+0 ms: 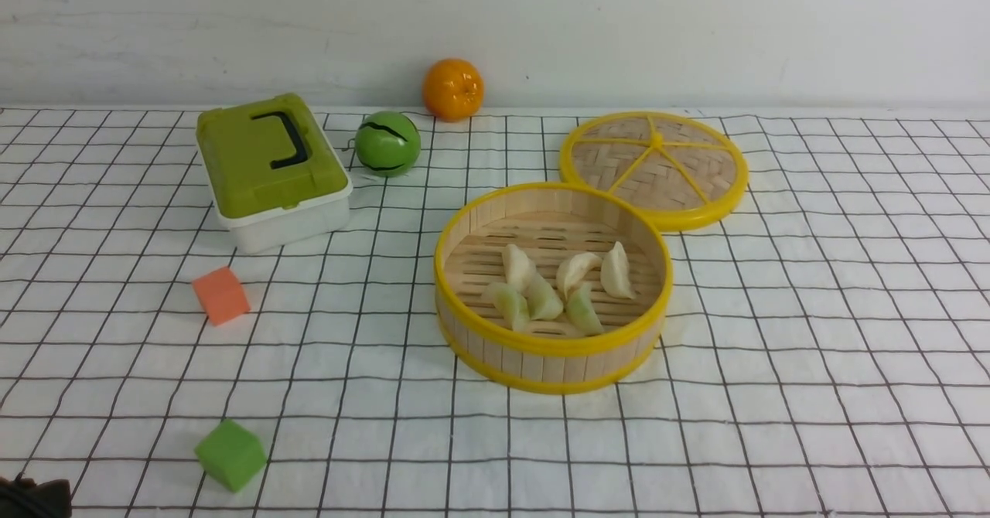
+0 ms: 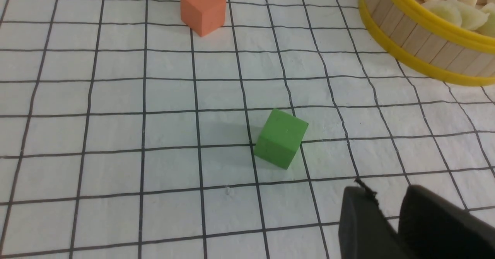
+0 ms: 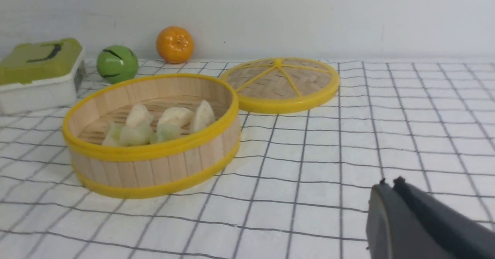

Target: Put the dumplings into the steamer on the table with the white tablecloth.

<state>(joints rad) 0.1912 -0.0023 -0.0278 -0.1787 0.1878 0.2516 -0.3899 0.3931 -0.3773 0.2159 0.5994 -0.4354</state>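
Observation:
The steamer (image 1: 541, 345), a round bamboo basket with yellow rims, stands mid-table on the white grid tablecloth (image 1: 812, 348). Several dumplings (image 1: 541, 294), cream-white and pale green, lie clustered on its slatted floor. In the left wrist view my left gripper (image 2: 386, 192) hovers over bare cloth near the green cube, open with nothing between its fingers; the steamer (image 2: 417, 21) and dumplings (image 2: 456, 11) sit well away from it. In the right wrist view my right gripper (image 3: 390, 181) is shut and empty, off to the side of the steamer (image 3: 154, 150) and its dumplings (image 3: 170, 120).
The woven lid (image 1: 653, 168) lies flat, touching the steamer's far right side. A green-lidded white box (image 1: 271, 170), a green ball (image 1: 387, 144) and an orange (image 1: 452, 89) stand at the back. An orange cube (image 1: 221, 294) and a green cube (image 1: 230, 454) lie front left.

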